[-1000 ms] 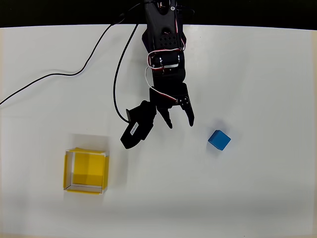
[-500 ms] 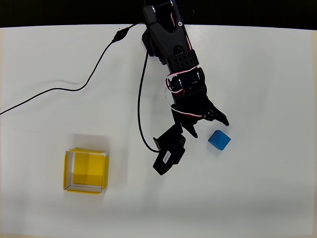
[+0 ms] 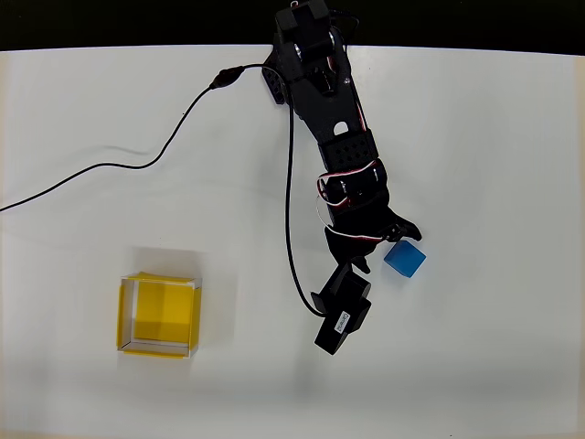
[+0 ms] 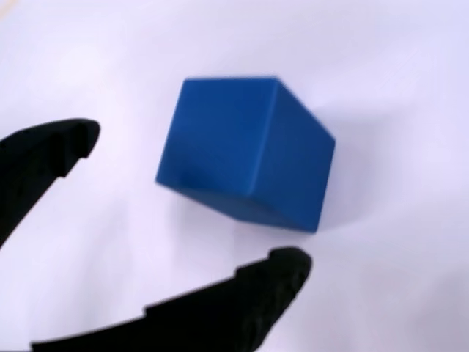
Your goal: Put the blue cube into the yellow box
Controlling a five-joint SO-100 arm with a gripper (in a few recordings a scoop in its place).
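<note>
Black gripper jaws apart, clamped on nothing | blue cube on the white counter just beyond the fingertips, not yet between them, a corner edge facing the jaws | far left in overhead view: yellow box, empty | count: one cube, one box

The black arm is seen in the overhead view stretched from the far table edge down and to the right, with red and white wires looped at its wrist. The gripper is held low with its jaws spread apart. In the wrist view, the two black fingers are set wide, one at left and one along the bottom, nothing being clasped between them.
</note>
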